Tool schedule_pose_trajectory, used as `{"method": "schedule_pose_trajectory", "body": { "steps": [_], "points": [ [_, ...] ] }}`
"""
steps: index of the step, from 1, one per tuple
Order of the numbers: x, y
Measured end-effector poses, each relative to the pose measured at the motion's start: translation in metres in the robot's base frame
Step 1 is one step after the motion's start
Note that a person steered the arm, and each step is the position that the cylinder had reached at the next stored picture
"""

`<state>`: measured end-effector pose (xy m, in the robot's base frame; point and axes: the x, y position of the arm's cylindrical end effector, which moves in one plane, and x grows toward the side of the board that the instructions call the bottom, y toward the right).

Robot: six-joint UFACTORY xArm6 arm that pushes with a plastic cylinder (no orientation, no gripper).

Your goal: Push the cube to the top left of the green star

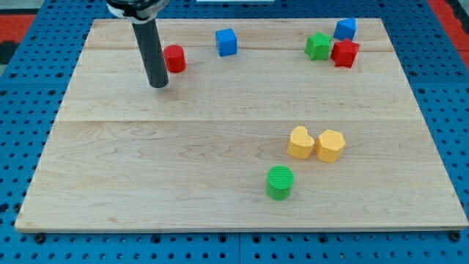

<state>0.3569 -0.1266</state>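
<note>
A blue cube (226, 42) sits near the view's top, left of centre. The green star (317, 46) lies at the top right, touching a red star (344, 53) on its right, with a second blue block (345, 29) just above them. My tip (158, 84) rests on the board at the upper left, just below and left of a red cylinder (174, 58). The tip is well to the left of the blue cube and far from the green star.
A yellow heart (300, 142) and a yellow hexagon block (330, 145) sit side by side right of centre. A green cylinder (279, 182) stands below them. The wooden board (110, 183) lies on a blue pegboard.
</note>
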Motion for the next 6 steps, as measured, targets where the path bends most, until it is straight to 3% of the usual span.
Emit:
{"method": "schedule_pose_trajectory", "body": {
  "steps": [1, 2, 4, 5, 6],
  "points": [
    [-0.031, 0.042],
    [-0.057, 0.022],
    [-0.092, 0.124],
    [-0.101, 0.136],
    [-0.127, 0.109]
  ]
}}
